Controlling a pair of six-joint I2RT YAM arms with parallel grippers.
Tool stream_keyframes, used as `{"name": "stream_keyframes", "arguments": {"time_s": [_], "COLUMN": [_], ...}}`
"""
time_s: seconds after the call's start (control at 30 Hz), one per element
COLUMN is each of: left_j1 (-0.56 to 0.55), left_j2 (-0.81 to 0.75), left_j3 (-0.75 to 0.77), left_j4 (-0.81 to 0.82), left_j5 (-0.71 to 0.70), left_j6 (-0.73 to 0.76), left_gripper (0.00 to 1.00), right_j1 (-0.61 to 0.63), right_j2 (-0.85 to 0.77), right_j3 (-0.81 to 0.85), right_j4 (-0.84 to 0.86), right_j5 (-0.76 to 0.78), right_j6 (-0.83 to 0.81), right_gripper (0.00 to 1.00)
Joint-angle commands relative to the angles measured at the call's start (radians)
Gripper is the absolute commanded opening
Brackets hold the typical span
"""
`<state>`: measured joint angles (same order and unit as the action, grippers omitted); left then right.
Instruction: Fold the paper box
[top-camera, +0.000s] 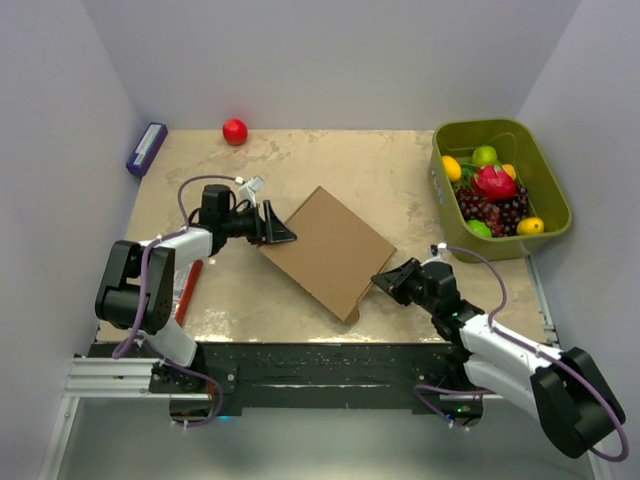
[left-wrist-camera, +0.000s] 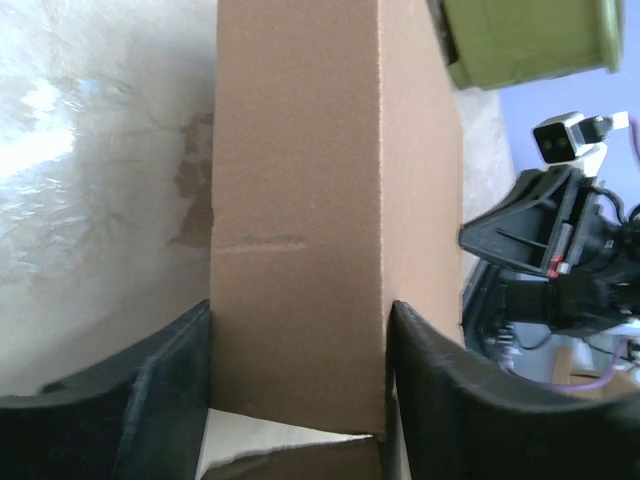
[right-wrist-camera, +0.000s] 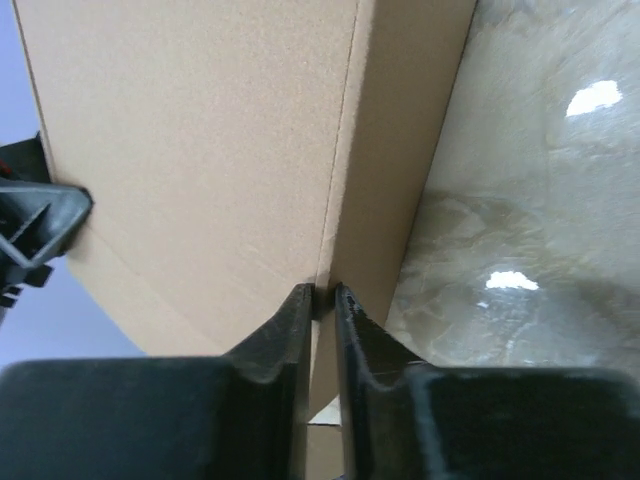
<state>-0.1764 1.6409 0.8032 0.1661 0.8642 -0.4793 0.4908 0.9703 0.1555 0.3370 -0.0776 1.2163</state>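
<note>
Spreading across most of the overhead view, a beige marbled bench (top-camera: 400, 170) carries everything. Near its middle lies the paper box (top-camera: 330, 250), a plain brown cardboard rectangle turned at an angle, with one arm at each end.

At the right edge of the bench sits a green bin (top-camera: 545, 160) filled with fruit (top-camera: 490, 195). Only the overhead view shows the small things: a purple box (top-camera: 146, 148) at the far left wall, a red ball (top-camera: 235, 131) at the far edge, and a red box (top-camera: 188, 290) lying beside the left arm.

From above, the left gripper (top-camera: 280, 225) meets the box's left end, but the grip itself is hard to read. The left wrist view settles it: the fingers (left-wrist-camera: 170, 380) are spread wide, and the box (left-wrist-camera: 300, 200) fills the gap between them, one finger against each side. That view also shows the green bin (left-wrist-camera: 530, 40) and the right arm's wrist beyond the box.

The right gripper (top-camera: 385, 283) touches the box's near right edge in the overhead view. Only the right wrist view shows the detail: the narrow fingers (right-wrist-camera: 285, 330) are nearly together and pinch a thin cardboard edge just below a fold line of the box (right-wrist-camera: 200, 150).
</note>
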Motion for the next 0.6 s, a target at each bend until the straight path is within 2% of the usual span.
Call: {"name": "stream_keyframes", "arguments": {"time_s": [0.0,0.03,0.07,0.13,0.17,0.2,0.27,0.33,0.43,0.5,0.57], "left_j1": [-0.014,-0.014,-0.014,-0.014,-0.012,-0.006,0.008,0.038,0.075,0.103,0.121], "left_j2": [0.002,0.000,0.000,-0.015,-0.026,-0.039,-0.088,-0.145,-0.197,-0.222,-0.248], "left_j3": [-0.036,-0.042,-0.047,-0.061,-0.076,-0.085,-0.128,-0.165,-0.216,-0.249,-0.284], "left_j4": [0.111,0.122,0.124,0.141,0.151,0.164,0.226,0.301,0.351,0.383,0.404], "left_j5": [0.078,0.076,0.078,0.082,0.082,0.084,0.088,0.085,0.098,0.105,0.111], "left_j6": [-0.079,-0.093,-0.117,-0.145,-0.178,-0.198,-0.279,-0.347,-0.450,-0.516,-0.586], "left_gripper": [0.40,0.34,0.32,0.28,0.24,0.21,0.15,0.10,0.07,0.04,0.01], "right_j1": [0.002,0.002,0.002,0.002,0.003,0.003,0.005,0.003,0.003,0.003,0.006], "right_j2": [-0.053,-0.071,-0.109,-0.137,-0.156,-0.163,-0.176,-0.194,-0.209,-0.217,-0.223], "right_j3": [0.062,0.082,0.099,0.166,0.188,0.231,0.251,0.265,0.291,0.326,0.355], "right_j4": [-0.248,-0.268,-0.300,-0.334,-0.376,-0.394,-0.406,-0.402,-0.385,-0.383,-0.401], "right_j5": [0.075,0.075,0.091,0.104,0.110,0.117,0.104,0.079,0.045,0.038,0.026], "right_j6": [-0.164,-0.214,-0.247,-0.340,-0.372,-0.400,-0.439,-0.419,-0.420,-0.466,-0.588], "right_gripper": [0.25,0.30,0.45,0.62,0.76,0.80,0.88,0.90,0.96,0.99,0.99]}}
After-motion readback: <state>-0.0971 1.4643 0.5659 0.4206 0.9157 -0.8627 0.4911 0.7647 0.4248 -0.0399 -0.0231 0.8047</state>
